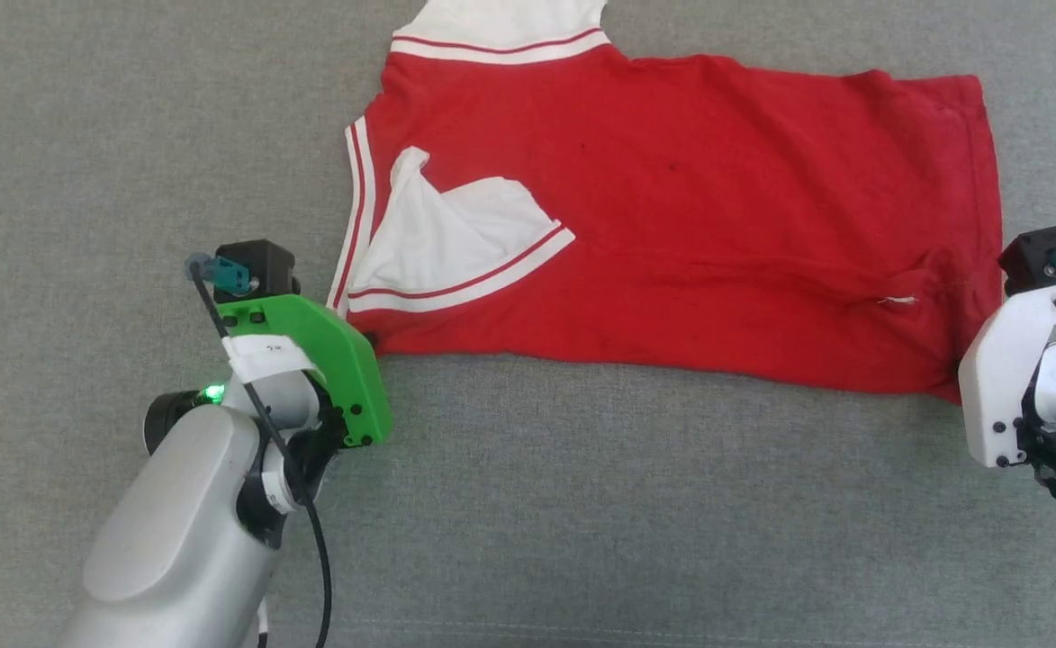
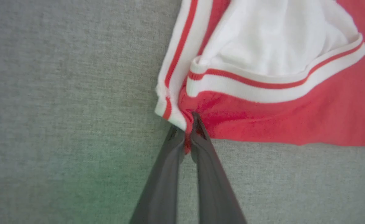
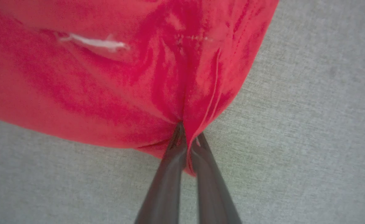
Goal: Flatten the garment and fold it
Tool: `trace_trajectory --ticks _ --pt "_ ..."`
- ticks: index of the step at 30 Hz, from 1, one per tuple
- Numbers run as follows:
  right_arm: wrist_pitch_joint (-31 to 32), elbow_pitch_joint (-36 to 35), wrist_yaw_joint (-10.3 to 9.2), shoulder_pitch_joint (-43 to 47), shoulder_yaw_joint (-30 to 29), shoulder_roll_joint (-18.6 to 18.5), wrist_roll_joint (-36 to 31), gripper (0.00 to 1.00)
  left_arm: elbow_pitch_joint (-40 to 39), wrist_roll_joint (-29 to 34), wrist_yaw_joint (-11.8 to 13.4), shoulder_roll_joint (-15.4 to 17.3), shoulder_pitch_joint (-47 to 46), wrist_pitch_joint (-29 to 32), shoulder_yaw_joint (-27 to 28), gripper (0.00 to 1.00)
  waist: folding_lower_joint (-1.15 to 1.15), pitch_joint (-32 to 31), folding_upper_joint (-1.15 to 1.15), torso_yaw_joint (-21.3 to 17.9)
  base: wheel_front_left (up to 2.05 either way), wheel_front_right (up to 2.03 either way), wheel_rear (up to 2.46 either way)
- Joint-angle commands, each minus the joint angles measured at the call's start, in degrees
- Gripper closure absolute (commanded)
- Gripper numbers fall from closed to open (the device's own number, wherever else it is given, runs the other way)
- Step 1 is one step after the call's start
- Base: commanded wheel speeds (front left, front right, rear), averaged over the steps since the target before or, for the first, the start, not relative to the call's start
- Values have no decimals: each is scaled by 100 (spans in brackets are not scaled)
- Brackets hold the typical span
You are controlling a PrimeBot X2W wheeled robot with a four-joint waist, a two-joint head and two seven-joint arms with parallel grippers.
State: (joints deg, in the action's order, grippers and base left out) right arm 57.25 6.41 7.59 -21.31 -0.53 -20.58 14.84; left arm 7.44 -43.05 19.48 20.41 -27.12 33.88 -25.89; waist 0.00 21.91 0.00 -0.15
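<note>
The red garment (image 1: 672, 225) lies spread sideways on the grey cloth surface, neck and armholes at the left, hem at the right. The white near sleeve lies folded in over the red body. My left gripper (image 2: 185, 127) is shut on the garment (image 2: 278, 118) at its near left corner, under the striped trim. In the head view this gripper (image 1: 370, 342) sits at that corner below its green wrist cover. My right gripper (image 3: 188, 137) is shut on the garment (image 3: 107, 93) at the near hem corner, cloth bunched between the fingers. Its white wrist housing (image 1: 1023, 360) stands at that corner.
The grey fabric surface (image 1: 582, 504) stretches all around the garment, with wide room in front of it. A small white tag (image 1: 898, 300) shows near the hem. A black cable (image 1: 320, 558) runs along my left forearm.
</note>
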Motion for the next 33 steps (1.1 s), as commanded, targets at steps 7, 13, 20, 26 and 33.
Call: trace_trajectory --ticks 7,13,20,26,33 --pt "-350 -169 -10 191 -323 3 206 100 -207 -270 108 167 407 -212 377 100 0 -598 0 -48 0 0 0" --pt "-308 -368 -10 618 -497 -117 414 100 -738 -375 272 367 943 -253 583 100 0 -1025 0 -56 0 0 0" --pt "-239 -379 -10 1290 -587 21 410 100 -948 -595 492 280 1792 -291 641 100 0 -1167 0 -38 0 0 0" --pt "-439 -12 -10 1635 -650 322 330 100 -462 -823 425 -18 2127 -400 593 100 0 -1156 0 -10 0 0 0" --pt "-809 314 -10 1582 -657 495 316 40 57 -969 239 -173 2123 -546 634 15 0 -1224 0 -41 0 0 0"
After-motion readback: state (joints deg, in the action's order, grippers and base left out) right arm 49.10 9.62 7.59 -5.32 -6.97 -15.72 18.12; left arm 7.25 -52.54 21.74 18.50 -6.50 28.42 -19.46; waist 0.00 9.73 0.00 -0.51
